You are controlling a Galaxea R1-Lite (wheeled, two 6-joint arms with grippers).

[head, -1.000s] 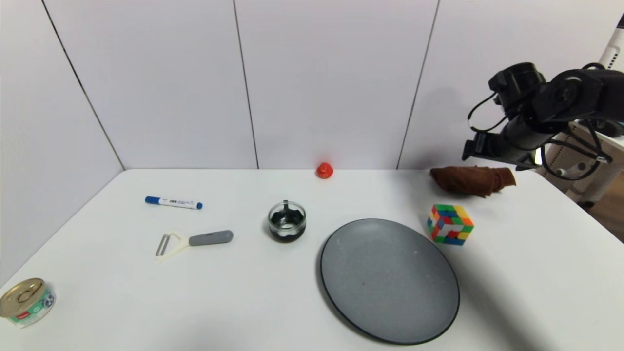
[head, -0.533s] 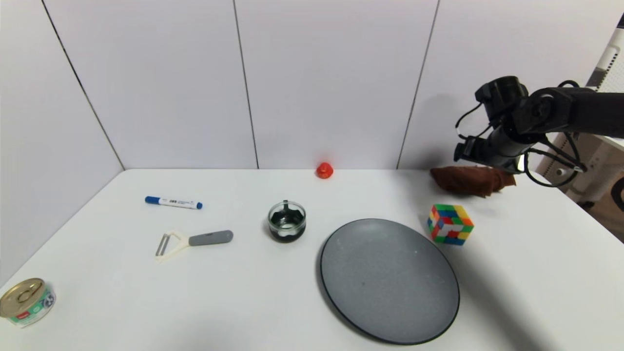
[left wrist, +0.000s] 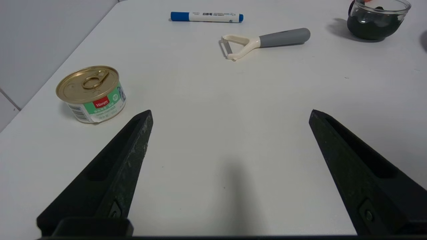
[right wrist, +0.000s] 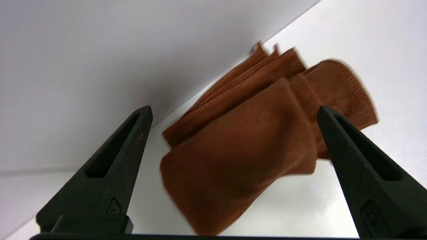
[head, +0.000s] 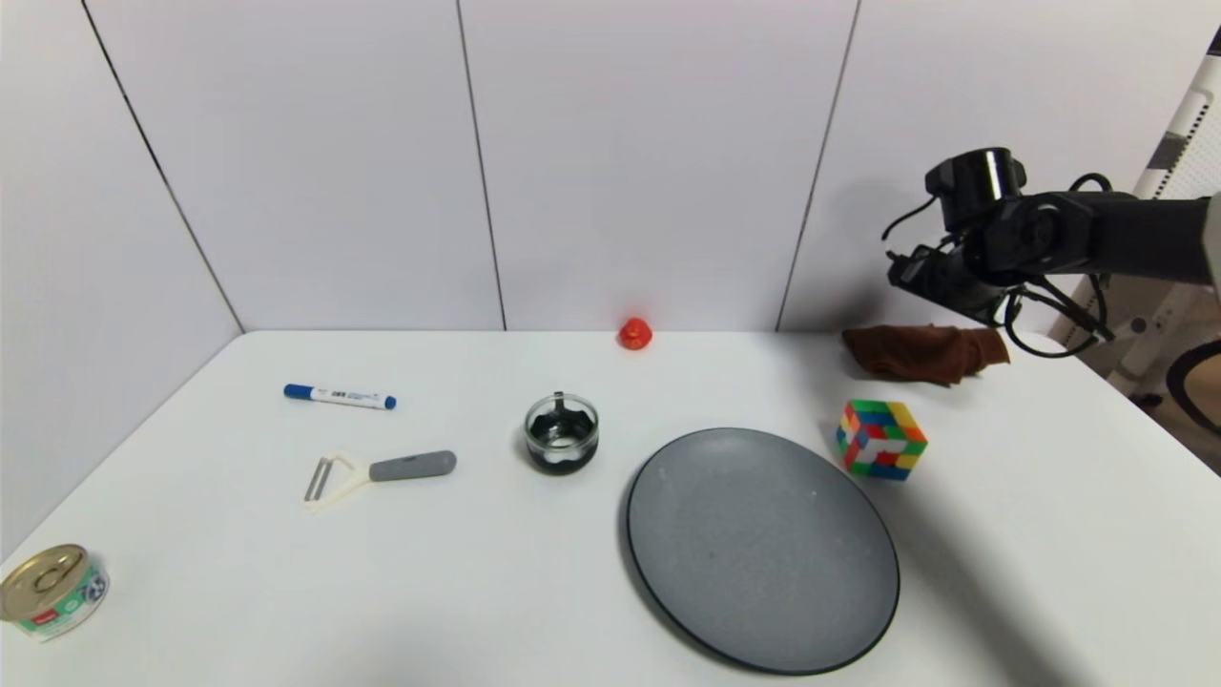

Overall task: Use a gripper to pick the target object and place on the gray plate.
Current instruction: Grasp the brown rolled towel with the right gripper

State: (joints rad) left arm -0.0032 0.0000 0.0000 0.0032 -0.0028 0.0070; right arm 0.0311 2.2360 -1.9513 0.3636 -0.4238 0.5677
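Overhead first, from the head view: right gripper (head: 930, 277) hangs in the air at the far right, just above the brown towel (head: 920, 352), apart from it. Towel lies crumpled at the far right of the white table (head: 286, 592), close to the back wall. Puzzle cube (head: 881, 438) sits nearer, between towel and gray plate (head: 762, 548); plate is bare, near centre-right. Glass bowl (head: 561, 433) left of the plate, small red object (head: 634, 333) at the wall, peeler (head: 380, 471) and blue-capped marker (head: 339, 396) to the left, tin can (head: 52, 591) at the near left corner.

Left wrist view: left gripper (left wrist: 230, 115) spread wide over bare table, holding nothing. Can (left wrist: 90, 93) label carries a red patch reading roughly "Wanpy", with a barcode at the side. Marker (left wrist: 206, 16) has print too small to read. Peeler (left wrist: 265, 41) and bowl (left wrist: 378, 18) lie farther off.

Right wrist view: right gripper (right wrist: 233, 111) spread wide, both fingers (right wrist: 110, 160) clear of the cloth, empty. Towel (right wrist: 263, 133) lies folded in ribbed layers between the fingers, against the wall's foot.
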